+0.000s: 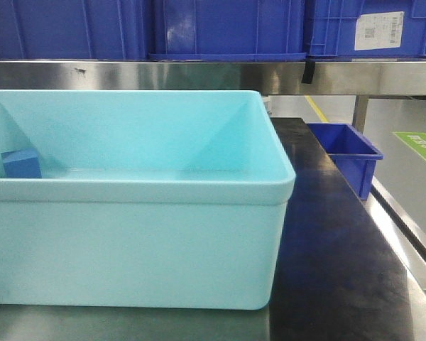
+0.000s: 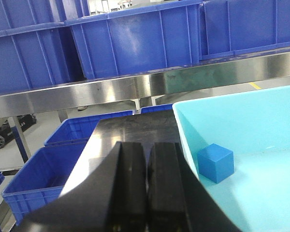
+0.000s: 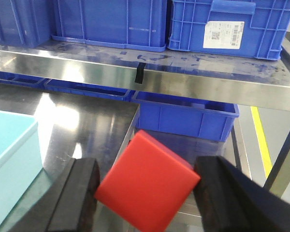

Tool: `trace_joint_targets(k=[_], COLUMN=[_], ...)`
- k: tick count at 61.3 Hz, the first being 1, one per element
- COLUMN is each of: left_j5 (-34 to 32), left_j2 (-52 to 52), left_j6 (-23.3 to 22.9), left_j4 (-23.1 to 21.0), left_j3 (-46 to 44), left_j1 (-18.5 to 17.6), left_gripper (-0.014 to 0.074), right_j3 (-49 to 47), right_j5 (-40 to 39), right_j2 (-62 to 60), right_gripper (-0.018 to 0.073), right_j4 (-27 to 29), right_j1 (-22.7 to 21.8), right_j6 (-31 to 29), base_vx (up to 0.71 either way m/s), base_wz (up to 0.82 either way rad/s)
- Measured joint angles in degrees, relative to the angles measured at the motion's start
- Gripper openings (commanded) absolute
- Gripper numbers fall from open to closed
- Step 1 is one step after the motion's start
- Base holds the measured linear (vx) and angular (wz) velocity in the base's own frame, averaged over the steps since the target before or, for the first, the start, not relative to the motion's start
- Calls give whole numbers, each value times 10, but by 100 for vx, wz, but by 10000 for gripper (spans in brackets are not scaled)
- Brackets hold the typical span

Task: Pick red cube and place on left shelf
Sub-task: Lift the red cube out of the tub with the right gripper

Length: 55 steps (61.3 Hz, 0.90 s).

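The red cube (image 3: 147, 181) shows only in the right wrist view. It is tilted on a corner and held between the two black fingers of my right gripper (image 3: 148, 170), above the dark table (image 3: 96, 121) near its right edge. My left gripper (image 2: 147, 150) is shut and empty, over the table just left of the pale turquoise tub (image 2: 183, 130). The steel shelf (image 3: 183, 72) runs across the back, and it also shows in the front view (image 1: 199, 74) and the left wrist view (image 2: 135, 87). Neither gripper shows in the front view.
A small blue cube (image 1: 21, 163) lies in the tub's (image 1: 128, 190) left corner and also shows in the left wrist view (image 2: 215, 162). Blue crates (image 1: 227, 28) fill the shelf top. Blue bins stand lower down at the right (image 1: 348, 153) and at the left (image 2: 38, 179).
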Motion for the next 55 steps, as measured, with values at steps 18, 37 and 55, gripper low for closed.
trace_joint_targets(k=[18, 37, 55], left_j5=[0, 0, 0], left_j2=[0, 0, 0], left_j6=[0, 0, 0], left_j4=[0, 0, 0], left_j3=[0, 0, 0], left_j1=[0, 0, 0], left_gripper=[106, 106, 106], right_j3=[4, 4, 4], right_j5=[0, 0, 0], right_j2=[-6, -6, -6], right_gripper=[49, 49, 49], right_j4=[0, 0, 0], right_j1=[0, 0, 0], right_j6=[0, 0, 0], base_vx=[-1, 0, 0], base_wz=[4, 0, 0])
